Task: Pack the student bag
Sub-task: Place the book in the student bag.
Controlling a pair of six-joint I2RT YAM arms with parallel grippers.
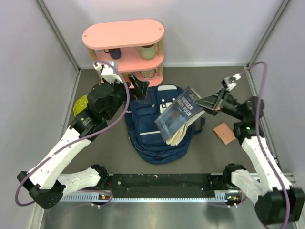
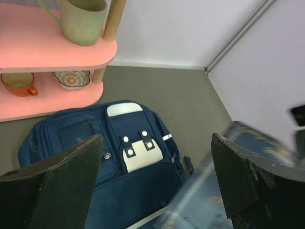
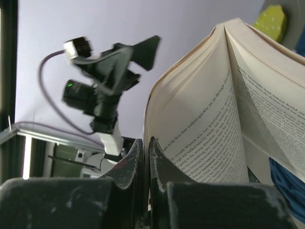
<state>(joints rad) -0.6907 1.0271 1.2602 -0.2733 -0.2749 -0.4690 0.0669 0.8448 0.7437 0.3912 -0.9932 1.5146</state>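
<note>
The backpack (image 1: 151,139) is lying front up in the middle of the table, and no opening is showing. The right gripper (image 1: 202,102) is pinching a book (image 1: 177,118) by its edge, dangling it over the bag, so packing is likely just beginning. The left gripper (image 1: 139,87) is hovering, spread and empty, at the bag's top.

Wide claw (image 2: 155,143) abv student bag (image 2: 138,191)
</note>
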